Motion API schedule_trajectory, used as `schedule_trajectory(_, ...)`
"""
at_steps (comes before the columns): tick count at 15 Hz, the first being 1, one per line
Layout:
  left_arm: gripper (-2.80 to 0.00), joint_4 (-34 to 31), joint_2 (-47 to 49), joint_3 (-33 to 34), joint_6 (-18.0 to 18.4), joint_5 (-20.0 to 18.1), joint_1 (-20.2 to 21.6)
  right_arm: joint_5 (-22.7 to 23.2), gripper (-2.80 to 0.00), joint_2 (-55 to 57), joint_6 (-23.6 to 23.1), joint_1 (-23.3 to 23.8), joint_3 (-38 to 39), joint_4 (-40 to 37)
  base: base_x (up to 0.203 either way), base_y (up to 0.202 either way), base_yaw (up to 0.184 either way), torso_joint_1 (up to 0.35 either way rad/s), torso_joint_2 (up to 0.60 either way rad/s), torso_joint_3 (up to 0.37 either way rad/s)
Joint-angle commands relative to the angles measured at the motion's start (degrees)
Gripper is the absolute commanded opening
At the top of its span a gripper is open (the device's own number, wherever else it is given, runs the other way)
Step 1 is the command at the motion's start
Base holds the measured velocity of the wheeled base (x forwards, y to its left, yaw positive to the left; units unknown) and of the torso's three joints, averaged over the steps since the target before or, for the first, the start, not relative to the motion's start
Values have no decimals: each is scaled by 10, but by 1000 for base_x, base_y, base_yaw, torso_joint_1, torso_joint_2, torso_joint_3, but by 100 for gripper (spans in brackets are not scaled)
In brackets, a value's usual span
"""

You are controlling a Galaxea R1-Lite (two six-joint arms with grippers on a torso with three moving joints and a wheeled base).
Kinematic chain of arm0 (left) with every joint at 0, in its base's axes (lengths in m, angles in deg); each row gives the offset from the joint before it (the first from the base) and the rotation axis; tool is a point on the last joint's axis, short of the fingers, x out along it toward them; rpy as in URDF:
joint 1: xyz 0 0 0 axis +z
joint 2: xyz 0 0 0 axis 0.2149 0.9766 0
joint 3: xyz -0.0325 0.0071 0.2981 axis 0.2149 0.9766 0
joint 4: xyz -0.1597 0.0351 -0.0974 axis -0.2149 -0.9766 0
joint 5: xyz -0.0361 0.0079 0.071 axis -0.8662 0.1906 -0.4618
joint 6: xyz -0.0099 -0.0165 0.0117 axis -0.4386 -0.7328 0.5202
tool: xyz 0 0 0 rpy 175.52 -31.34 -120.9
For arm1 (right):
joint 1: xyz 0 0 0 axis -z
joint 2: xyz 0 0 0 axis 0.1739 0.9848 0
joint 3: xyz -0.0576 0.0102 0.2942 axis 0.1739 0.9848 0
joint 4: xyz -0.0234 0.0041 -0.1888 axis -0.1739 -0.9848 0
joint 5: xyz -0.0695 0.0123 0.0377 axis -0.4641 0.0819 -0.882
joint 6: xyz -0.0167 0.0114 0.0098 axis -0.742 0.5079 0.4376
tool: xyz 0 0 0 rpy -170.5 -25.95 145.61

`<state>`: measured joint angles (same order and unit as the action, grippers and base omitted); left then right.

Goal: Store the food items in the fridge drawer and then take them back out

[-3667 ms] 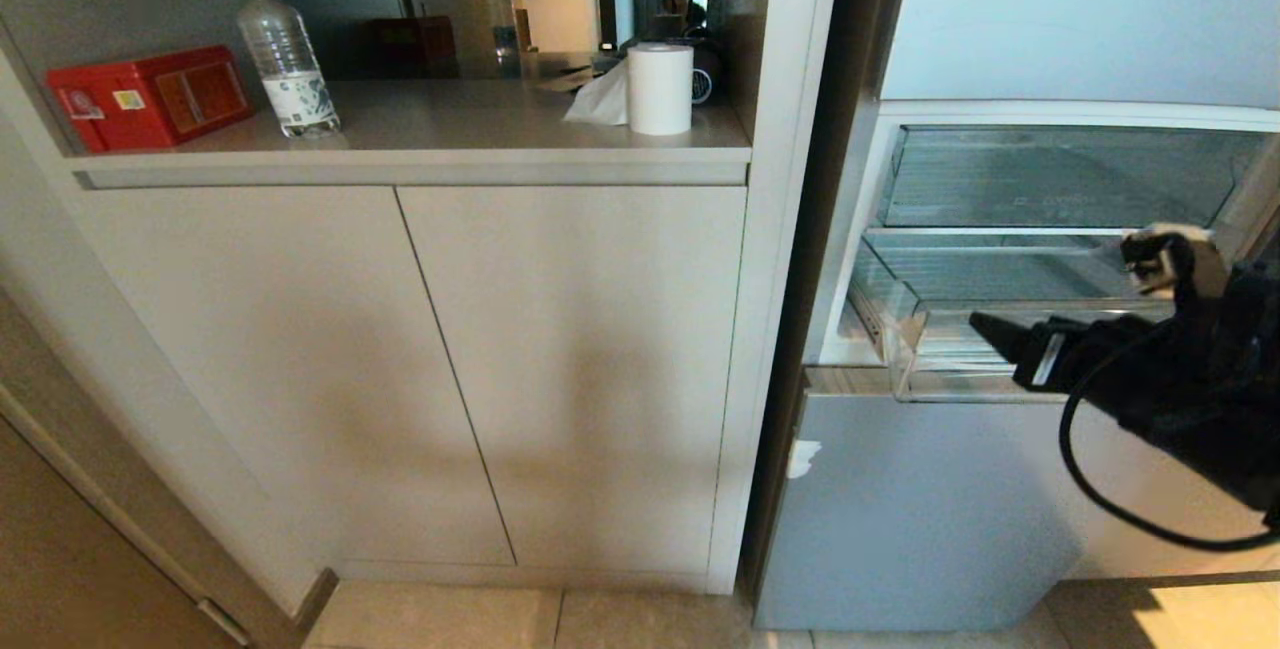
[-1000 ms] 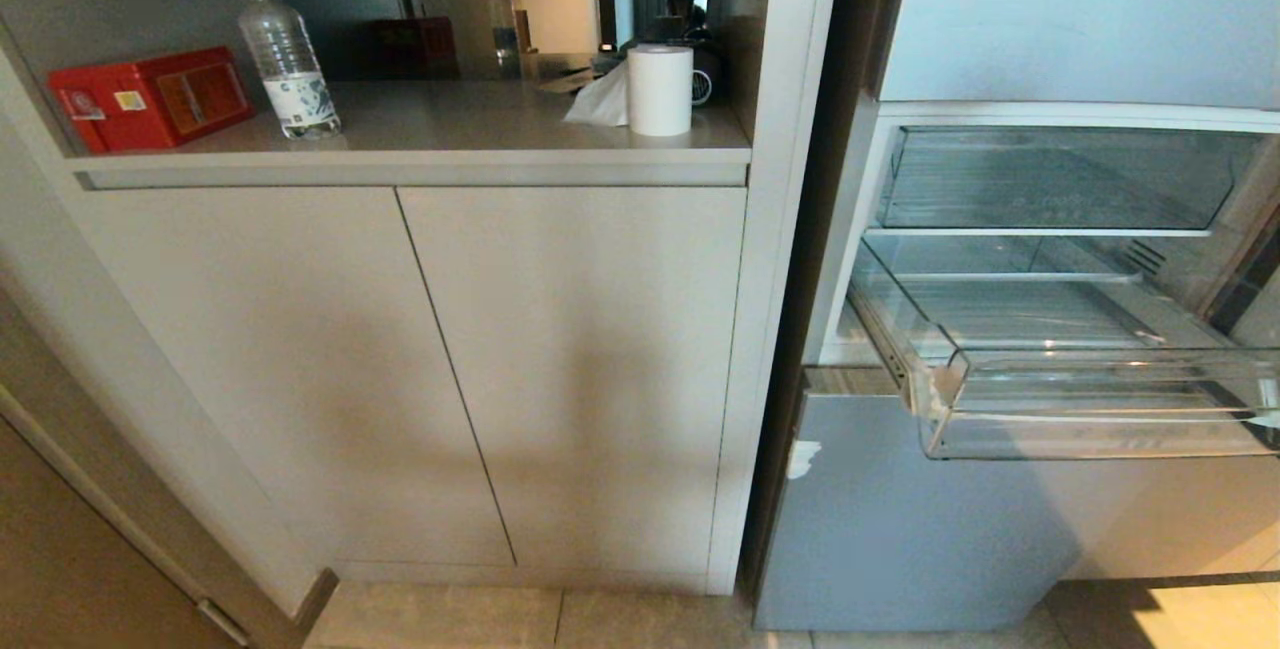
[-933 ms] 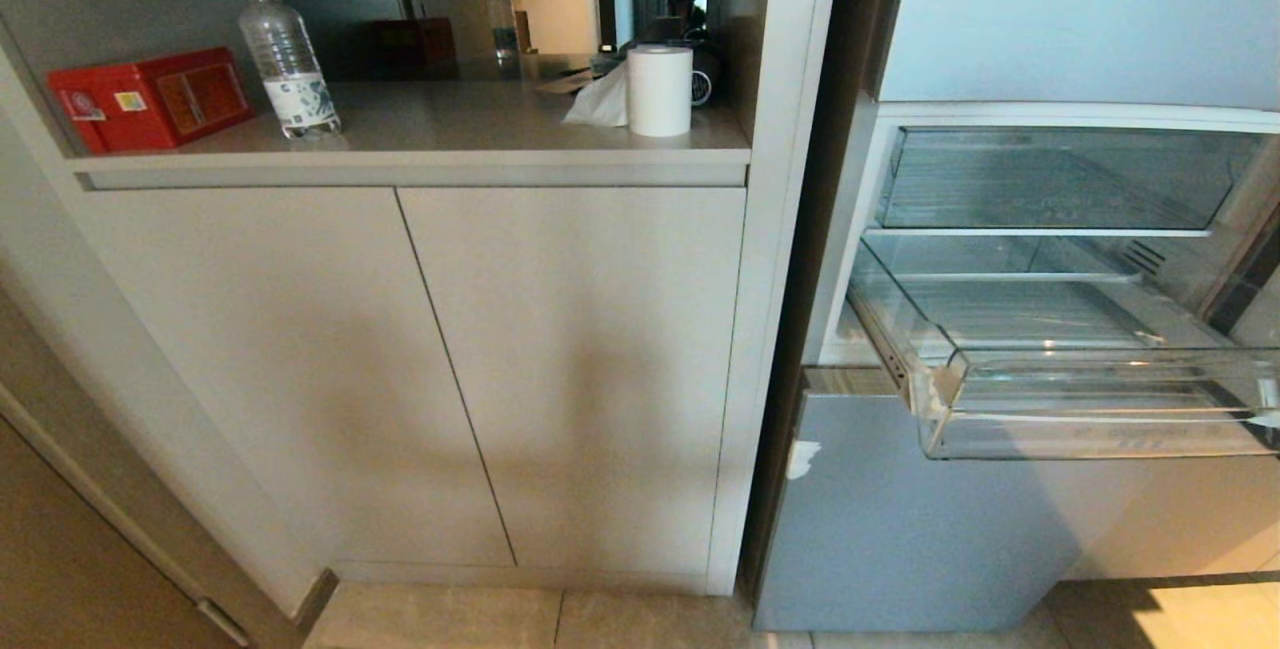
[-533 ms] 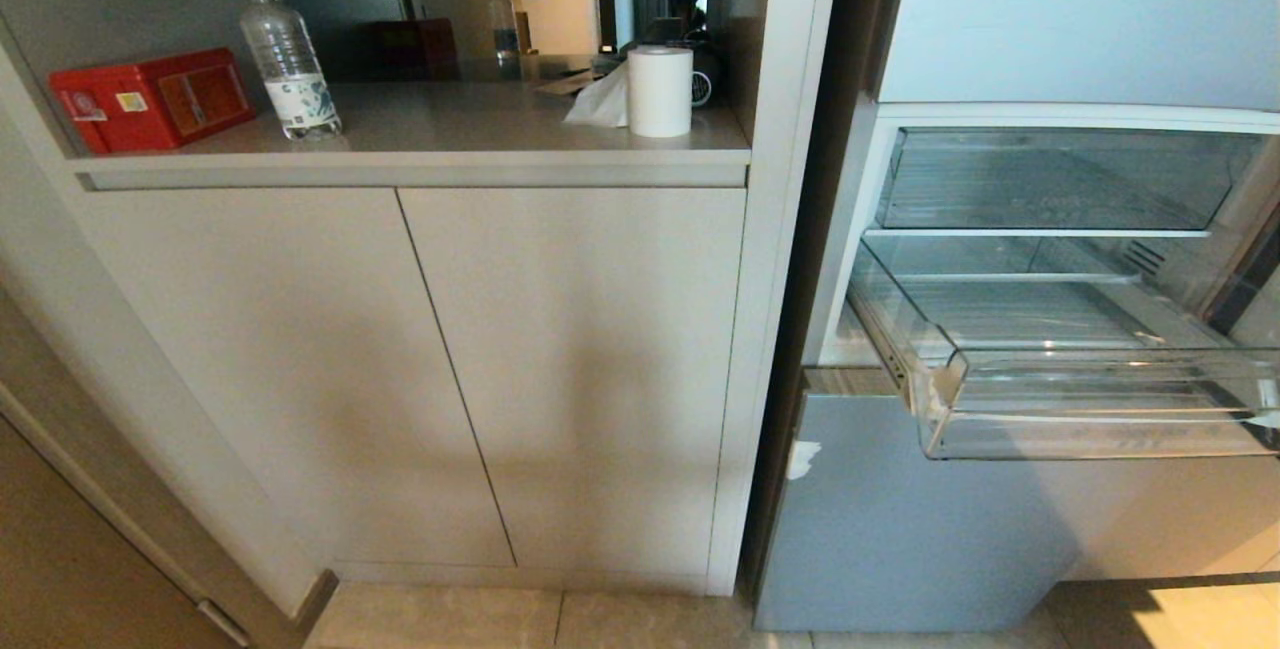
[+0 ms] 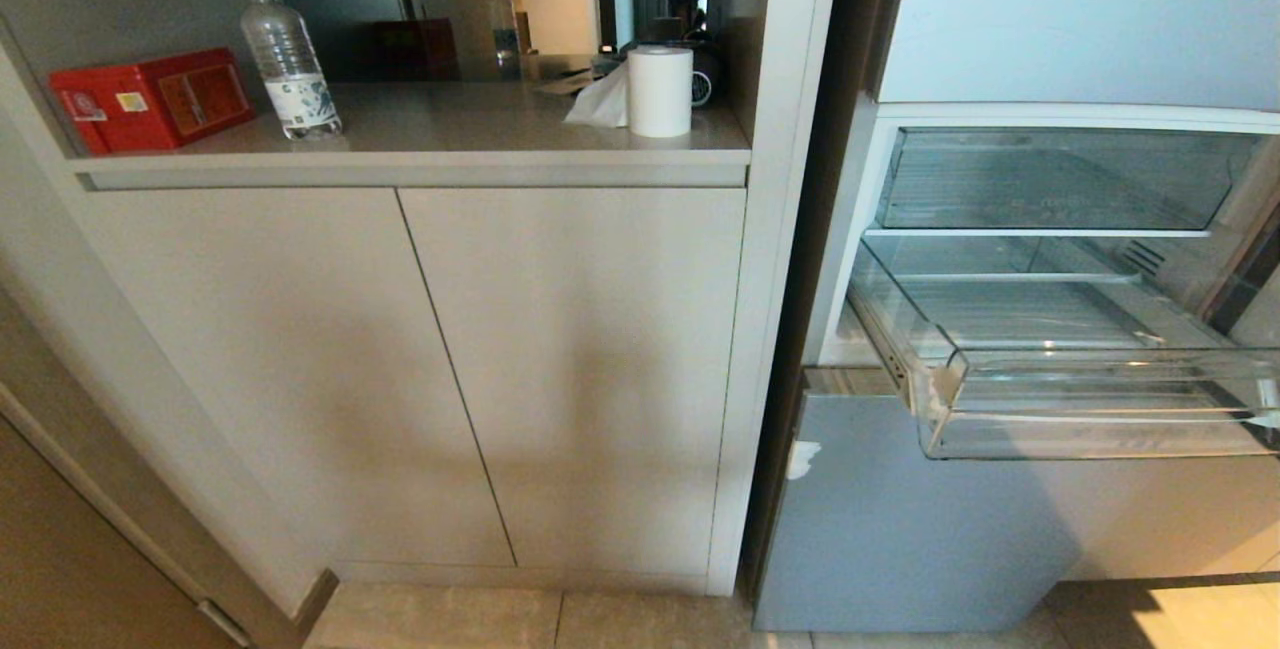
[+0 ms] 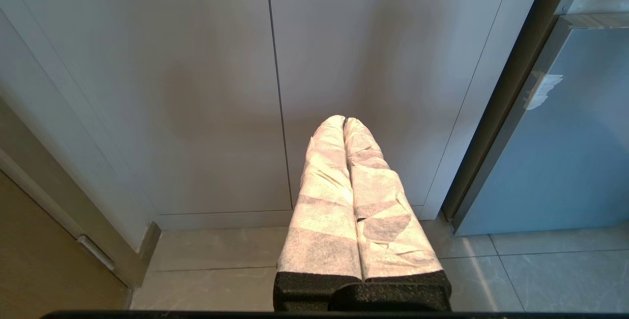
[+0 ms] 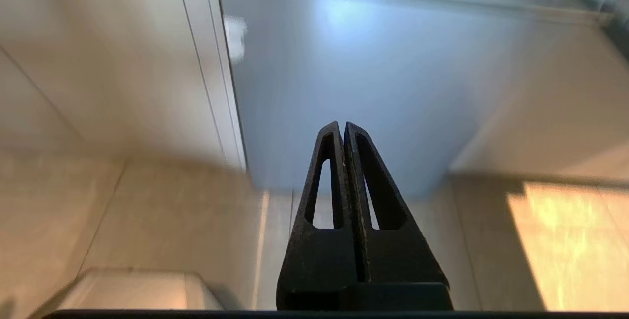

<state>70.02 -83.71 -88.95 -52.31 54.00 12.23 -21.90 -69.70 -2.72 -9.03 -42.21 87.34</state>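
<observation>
A counter (image 5: 420,124) with a red box (image 5: 150,97), water bottle (image 5: 288,61) and paper roll (image 5: 660,89) is seen beside the fridge, where the clear fridge drawer (image 5: 1100,429) is pulled out. Both the left gripper (image 6: 344,121) and right gripper (image 7: 342,126) are closed on nothing, low before the cabinets.

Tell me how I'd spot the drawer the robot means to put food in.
Look at the open fridge right of the beige cabinets. The fridge drawer is the clear plastic bin pulled out toward you, with a ribbed floor and nothing visible inside. The clear bin above stays pushed back in.
</observation>
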Motion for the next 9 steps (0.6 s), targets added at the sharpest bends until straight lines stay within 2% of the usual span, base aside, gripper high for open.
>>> schedule_trajectory(1,-280,1,0,1,-1,0,0,3,-280,-81,-8,-5,4,-3,0,0,0,0,0,0)
schedule_trajectory(9,-280,1,0,1,-1,0,0,4,-280,-91,-3,-7,4,-5,0,0,0,0,0,0)
